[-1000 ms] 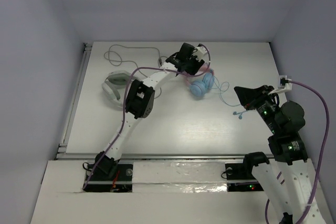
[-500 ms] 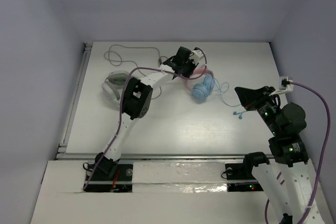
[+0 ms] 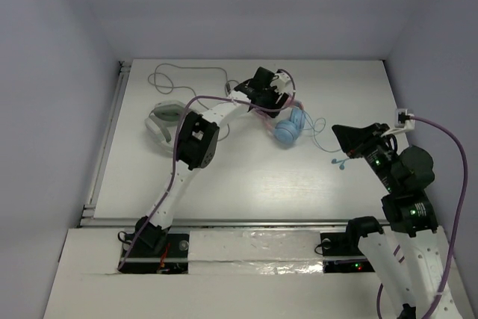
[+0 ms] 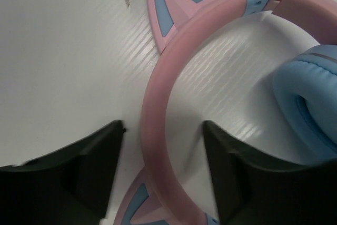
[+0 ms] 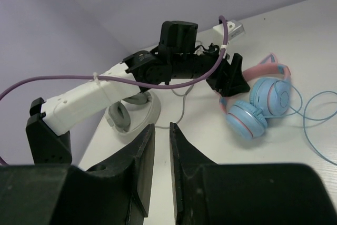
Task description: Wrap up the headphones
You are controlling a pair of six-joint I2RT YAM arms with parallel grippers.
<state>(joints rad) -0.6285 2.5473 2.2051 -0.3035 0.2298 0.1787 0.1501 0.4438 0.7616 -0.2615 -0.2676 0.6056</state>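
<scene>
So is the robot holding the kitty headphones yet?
Not yet. The left gripper is open, its fingers either side of the pink headband without squeezing. The right gripper holds nothing.

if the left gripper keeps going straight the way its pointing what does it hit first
The left gripper points down at the table, open, a finger on each side of the pink headband of the headphones. Going straight on, the band would probably slide deeper between the fingers, which then meet the table; depth is hard to judge.

White arm links (image 3: 170,196), black joints (image 3: 196,142), purple cable (image 3: 447,137) running alongside; green lights (image 3: 377,160) glowing behind black fingers (image 4: 87,167).
</scene>
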